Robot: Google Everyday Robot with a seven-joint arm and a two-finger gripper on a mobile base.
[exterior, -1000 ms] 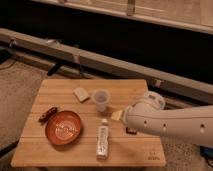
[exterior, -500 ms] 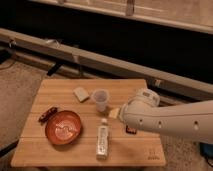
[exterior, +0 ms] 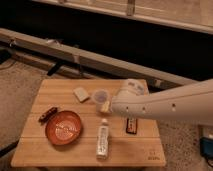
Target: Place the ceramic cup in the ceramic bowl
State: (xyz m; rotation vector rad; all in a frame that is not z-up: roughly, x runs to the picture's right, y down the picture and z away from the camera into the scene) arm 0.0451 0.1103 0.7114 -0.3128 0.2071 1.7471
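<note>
The ceramic cup (exterior: 100, 95) is a small pale tumbler standing upright near the middle of the wooden table (exterior: 55, 155). The ceramic bowl (exterior: 63, 127) is wide, orange-red with a whitish pattern, and sits at the front left with nothing in it. My white arm reaches in from the right. My gripper (exterior: 106, 106) is at its left end, just right of and in front of the cup, very close to it. The arm hides part of the table behind it.
A slim white bottle (exterior: 103, 139) lies in front of the gripper. A pale rectangular block (exterior: 81, 94) lies left of the cup. A dark red bar (exterior: 48, 114) lies left of the bowl. A dark flat item (exterior: 131, 125) lies under the arm.
My arm has moved left across the table, bringing the gripper up next to the cup. The cup, bowl and other items have not moved.
</note>
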